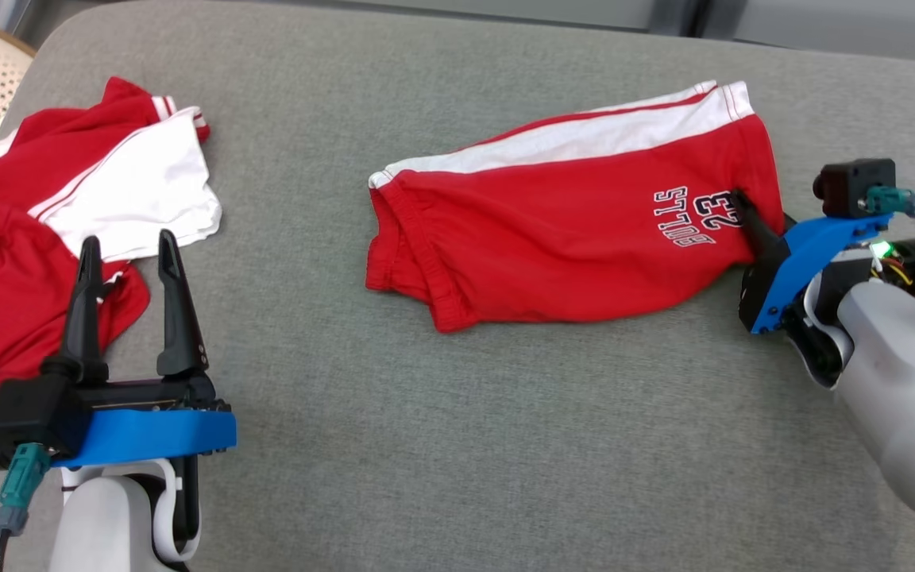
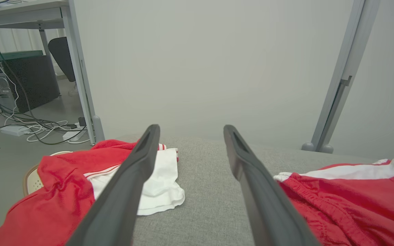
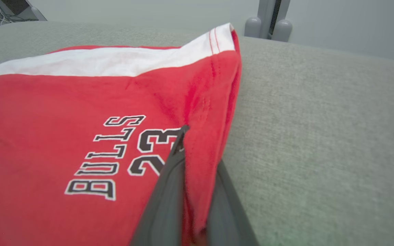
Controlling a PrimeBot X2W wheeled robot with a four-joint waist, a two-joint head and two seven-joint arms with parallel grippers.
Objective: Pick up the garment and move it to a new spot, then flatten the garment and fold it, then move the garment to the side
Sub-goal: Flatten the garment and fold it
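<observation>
Right hand: clamped on the leg-hem edge of the red shorts. One dark finger lies on top beside the "BULLS 23" lettering, and the right wrist view shows the other tucked under the cloth.
Left hand: fingers apart and holding nothing, poised over the near left of the surface, just beside a crumpled red-and-white second garment.
Shorts: lying fairly flat across the middle-right of the grey fabric surface. The white side stripe is along the far edge and the waistband is toward the robot's left.
Step in hand: judged to be the pick-up, with the grip on and the lift not yet begun.
Doing it well: the pinch appears to take only a narrow bite of hem, so a slow, low lift should show whether it holds. Both layers of the leg ought to be caught, or the shorts may open and drag.
Left hand's part: it could take the waistband end, so the cloth travels spread rather than bunched.
Risk: carrying the shorts leftward could brush the second garment, so a bare patch of surface looks the safer landing.
</observation>
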